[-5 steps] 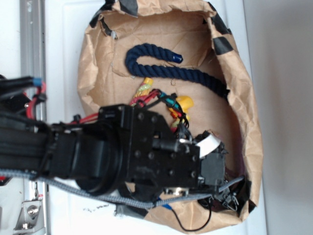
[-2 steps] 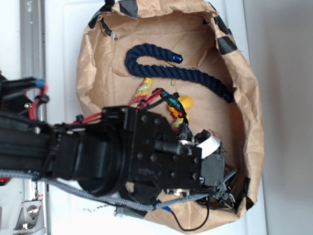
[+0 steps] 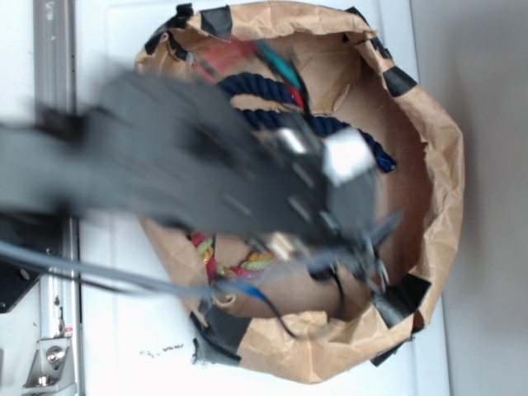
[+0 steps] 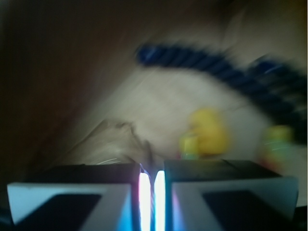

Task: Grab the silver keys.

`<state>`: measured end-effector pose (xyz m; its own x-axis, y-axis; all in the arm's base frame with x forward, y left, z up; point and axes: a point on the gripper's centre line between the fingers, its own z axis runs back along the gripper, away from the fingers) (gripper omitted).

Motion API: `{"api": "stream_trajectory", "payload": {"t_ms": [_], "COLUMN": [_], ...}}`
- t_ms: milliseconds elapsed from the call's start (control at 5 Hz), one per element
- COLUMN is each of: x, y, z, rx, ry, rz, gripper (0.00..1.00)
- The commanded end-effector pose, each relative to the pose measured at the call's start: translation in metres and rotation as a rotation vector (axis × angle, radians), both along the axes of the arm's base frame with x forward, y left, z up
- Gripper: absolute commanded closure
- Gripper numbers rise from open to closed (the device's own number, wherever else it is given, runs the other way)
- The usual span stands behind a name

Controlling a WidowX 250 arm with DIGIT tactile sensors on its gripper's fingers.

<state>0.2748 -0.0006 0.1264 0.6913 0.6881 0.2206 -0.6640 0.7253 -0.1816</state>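
"One second ago the arm sat low in the paper bag [image 3: 437, 165], sharp and nearly still. Now the outside view is a grey smear across the blue rope [image 3: 252, 84]. I read that as a fast lift and swing."

"What is the claw [image 4: 151, 187] doing?"

"From the wrist view its pads are drawn together to a thin bright slit. I can't see metal between them there."

"So where are the silver keys [image 3: 378, 262]?"

"Outside, a streaky grey bunch hangs right at the claw tips. Earlier a bunch like that lay lower, against the bag's bottom wall. It seems to have come up with the arm, so I judge the claw is clamped on the keys. The blur keeps me from being sure."

"Anything else moved?"

"Plenty. The bag has changed shape on the counter [image 3: 107, 346], so I probably dragged it. The arm no longer covers the braided toy [image 3: 247, 266] below it. The yellow duck [image 4: 208, 131] shows only in the wrist view, ahead of the pads and apart from them."

"Meaning?"

"If the grip is real, the grab is about done. I'd want a steady frame before trusting it."
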Motion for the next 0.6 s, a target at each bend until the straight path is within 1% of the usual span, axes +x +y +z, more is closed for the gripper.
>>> {"api": "stream_trajectory", "payload": {"t_ms": [0, 200, 400], "x": [-0.029, -0.017, -0.006], "y": [0.005, -0.008, -0.011], "z": [0.102, 0.082, 0.076], "rx": [-0.141, -0.023, 0.042], "ry": [-0.019, 0.085, 0.113], "rz": [0.007, 0.022, 0.04], "gripper": [1.0, 1.0, 1.0]}}
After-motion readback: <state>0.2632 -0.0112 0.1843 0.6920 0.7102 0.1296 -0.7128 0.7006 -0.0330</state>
